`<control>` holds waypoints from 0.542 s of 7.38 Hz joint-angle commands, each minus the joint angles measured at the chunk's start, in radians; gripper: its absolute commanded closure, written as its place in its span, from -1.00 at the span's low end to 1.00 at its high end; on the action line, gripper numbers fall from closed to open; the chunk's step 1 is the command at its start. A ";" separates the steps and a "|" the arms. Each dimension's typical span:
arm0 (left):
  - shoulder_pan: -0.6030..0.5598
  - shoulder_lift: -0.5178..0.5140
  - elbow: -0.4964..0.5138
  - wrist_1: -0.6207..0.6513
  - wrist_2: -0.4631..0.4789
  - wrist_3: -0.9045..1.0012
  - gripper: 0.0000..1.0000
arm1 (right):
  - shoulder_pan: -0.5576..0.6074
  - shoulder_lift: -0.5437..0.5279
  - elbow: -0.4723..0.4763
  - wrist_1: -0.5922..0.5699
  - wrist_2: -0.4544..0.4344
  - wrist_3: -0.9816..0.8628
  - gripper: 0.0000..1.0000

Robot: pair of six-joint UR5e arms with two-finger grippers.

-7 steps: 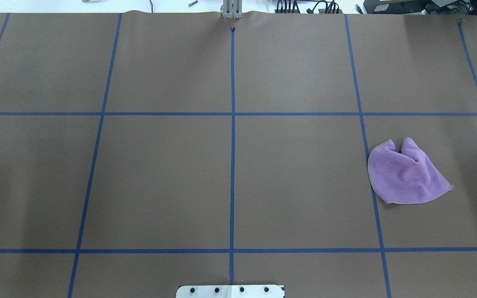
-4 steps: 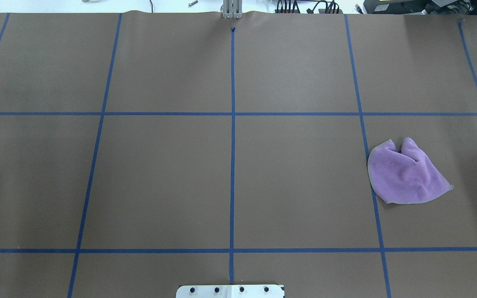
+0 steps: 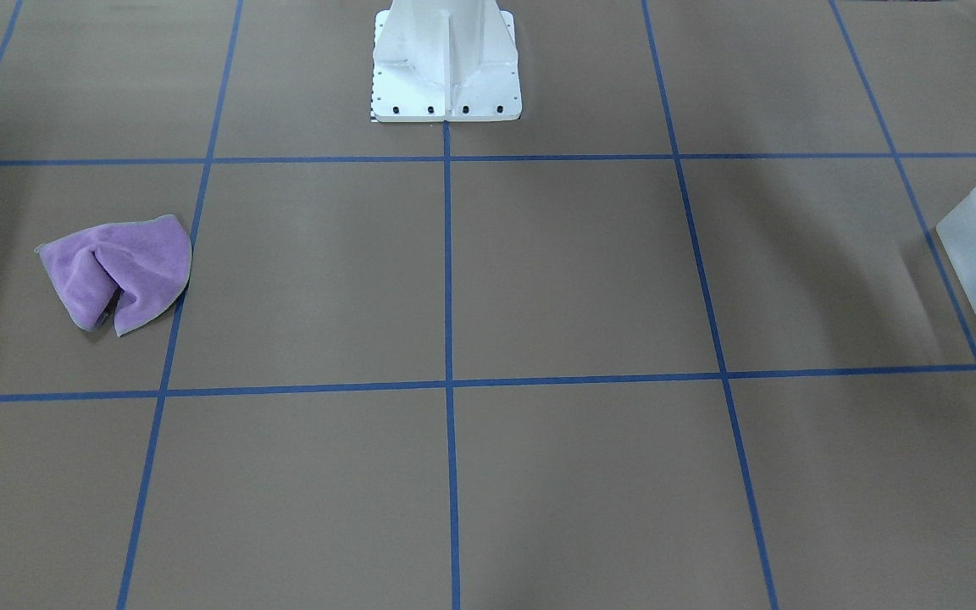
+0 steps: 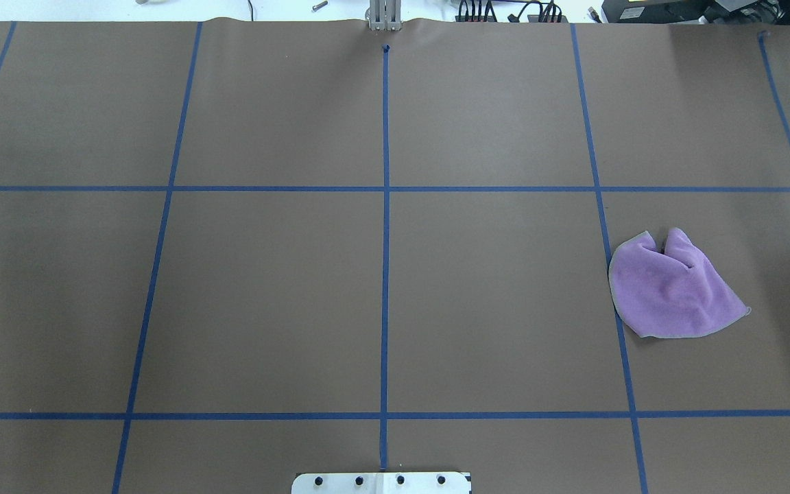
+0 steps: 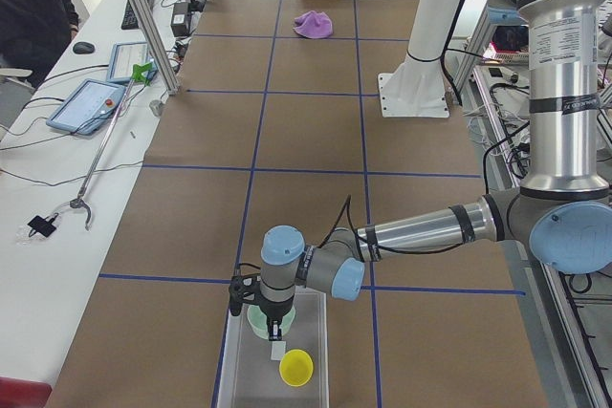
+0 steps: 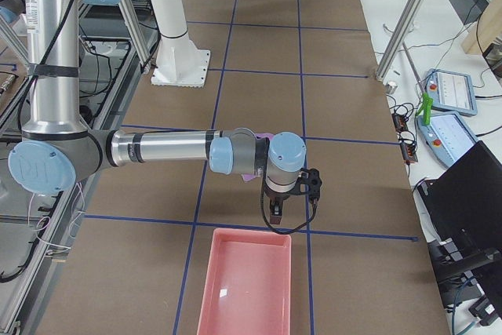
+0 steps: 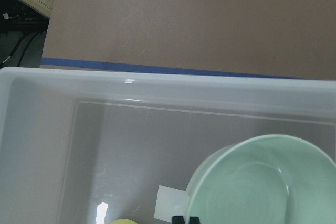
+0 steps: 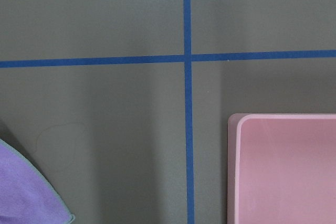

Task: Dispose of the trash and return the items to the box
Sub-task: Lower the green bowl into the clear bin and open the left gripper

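The frosted-white box stands at the table's left end and also shows in the exterior left view and the front view. The mint-green bowl is inside it, next to a yellow cup. My left gripper reaches down into the box, its fingertips close together at the bowl's rim. I cannot tell whether the bowl rests on the box floor. My right gripper hangs over the table beside the purple cloth; I cannot tell whether it is open or shut.
A pink tray lies at the table's right end, just beyond the right gripper, and shows in the right wrist view. The robot's white base stands mid-table. A white paper slip lies on the box floor.
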 commanded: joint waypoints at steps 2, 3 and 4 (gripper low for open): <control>-0.002 -0.001 0.078 -0.156 -0.002 0.005 -0.97 | 0.000 0.002 0.000 0.000 0.000 0.000 -1.00; -0.002 -0.008 0.072 -0.153 -0.008 0.005 -0.97 | 0.000 0.000 0.000 0.000 0.000 0.000 -1.00; -0.002 -0.019 0.070 -0.147 -0.014 0.005 -0.97 | 0.000 0.000 0.000 0.000 0.000 0.000 -1.00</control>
